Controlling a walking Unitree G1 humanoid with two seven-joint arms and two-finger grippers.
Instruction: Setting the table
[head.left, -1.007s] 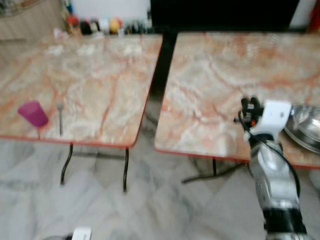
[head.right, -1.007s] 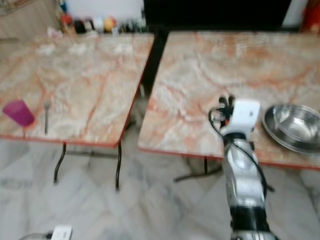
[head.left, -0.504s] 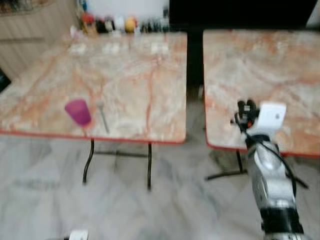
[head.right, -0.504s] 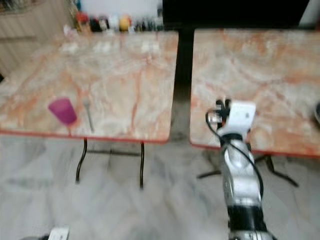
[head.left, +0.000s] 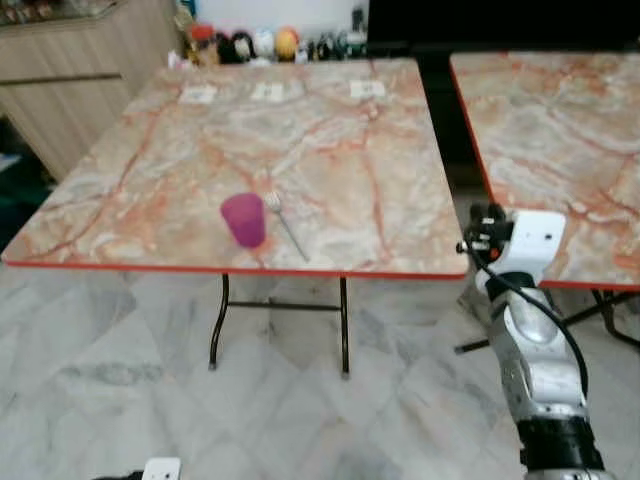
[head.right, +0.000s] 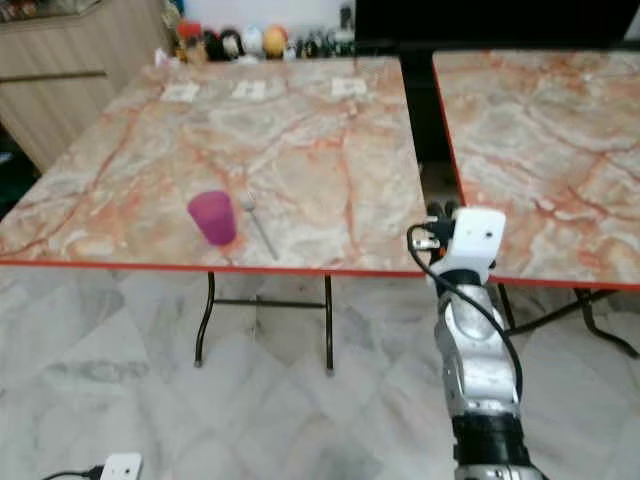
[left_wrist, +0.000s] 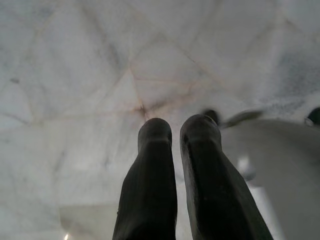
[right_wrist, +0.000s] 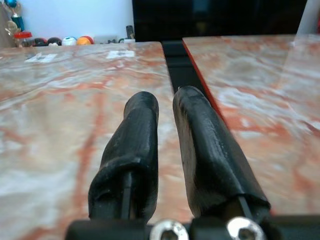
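You've got two marble-pattern tables with red edging: the left table (head.left: 330, 150) sits on black metal legs over a grey-white marble tile floor (head.left: 100, 380), and the right table (head.left: 560, 130) stands just beside it with a dark gap between them. On the left table there's a purple cup (head.left: 243, 219) near the front edge with a fork (head.left: 285, 225) lying just beside it, plus three small white cards (head.left: 268, 92) in a row toward the far edge. Above the floor near the bottom left there's a white part of the left gripper too.
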